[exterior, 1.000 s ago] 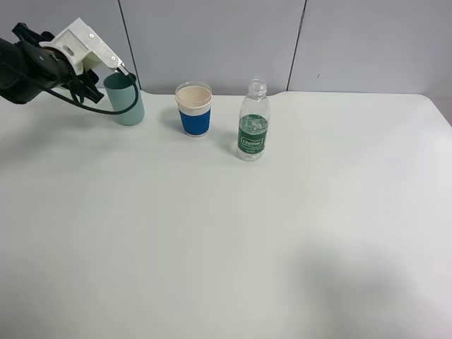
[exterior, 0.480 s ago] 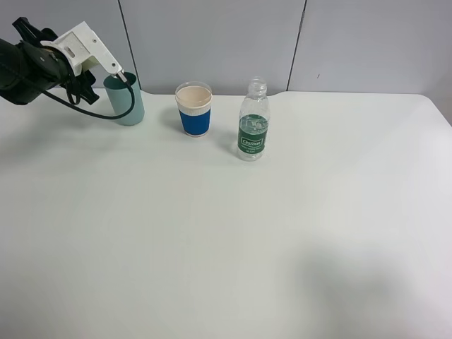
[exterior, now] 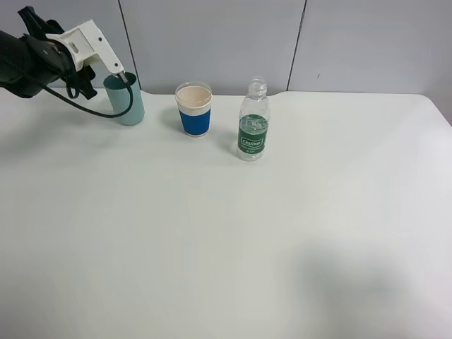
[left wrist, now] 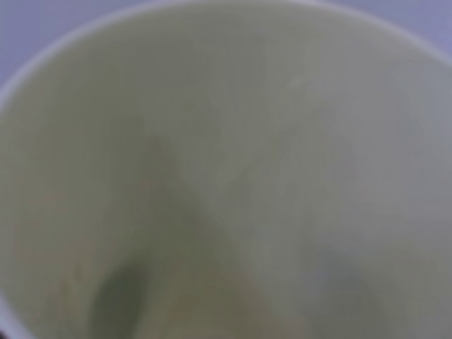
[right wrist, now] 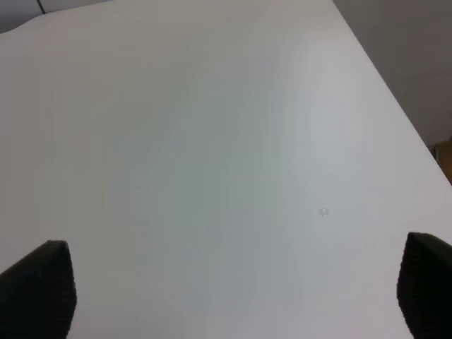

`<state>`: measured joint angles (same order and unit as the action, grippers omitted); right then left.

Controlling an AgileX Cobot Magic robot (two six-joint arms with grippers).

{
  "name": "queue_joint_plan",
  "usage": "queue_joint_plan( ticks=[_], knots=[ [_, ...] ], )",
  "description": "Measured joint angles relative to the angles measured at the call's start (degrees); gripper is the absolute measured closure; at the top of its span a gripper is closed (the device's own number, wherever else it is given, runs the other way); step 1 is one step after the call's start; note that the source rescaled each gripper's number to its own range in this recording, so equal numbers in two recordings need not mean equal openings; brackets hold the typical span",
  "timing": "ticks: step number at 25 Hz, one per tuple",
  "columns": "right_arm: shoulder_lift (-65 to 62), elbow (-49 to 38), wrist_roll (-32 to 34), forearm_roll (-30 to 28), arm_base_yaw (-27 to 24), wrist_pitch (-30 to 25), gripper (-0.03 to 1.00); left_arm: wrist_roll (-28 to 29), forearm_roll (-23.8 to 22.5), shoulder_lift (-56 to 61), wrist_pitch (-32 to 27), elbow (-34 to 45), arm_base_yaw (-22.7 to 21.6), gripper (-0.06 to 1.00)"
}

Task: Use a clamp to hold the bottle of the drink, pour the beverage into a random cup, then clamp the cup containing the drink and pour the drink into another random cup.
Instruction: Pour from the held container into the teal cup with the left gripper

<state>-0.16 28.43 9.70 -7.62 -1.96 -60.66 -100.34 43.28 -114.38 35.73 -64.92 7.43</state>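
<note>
left end effector (exterior: 121,76) raised slightly, teal cup (exterior: 126,99) still on the table

Worktop (exterior: 212,247): smooth white laminate, matt with a faint sheen. Teal cup (exterior: 131,106): opaque plastic, satin outside; another, pale cup's inner wall is plain and smooth in the left wrist view. Blue-sleeved cup (exterior: 194,109): paper, ribbed matt sleeve, pale rim. Bottle (exterior: 253,123): clear glossy plastic with a green printed label. Left hand (exterior: 121,74): white matt plastic housing, black cable.
</note>
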Motion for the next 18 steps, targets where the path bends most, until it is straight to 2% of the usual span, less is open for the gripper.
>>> queue_joint_plan(
  ticks=[18],
  knots=[
    [0.0,0.0,0.0,0.0,0.0,0.0,0.02,-6.54,-0.78,-0.15,1.49,0.0,0.0,0.92]
  ],
)
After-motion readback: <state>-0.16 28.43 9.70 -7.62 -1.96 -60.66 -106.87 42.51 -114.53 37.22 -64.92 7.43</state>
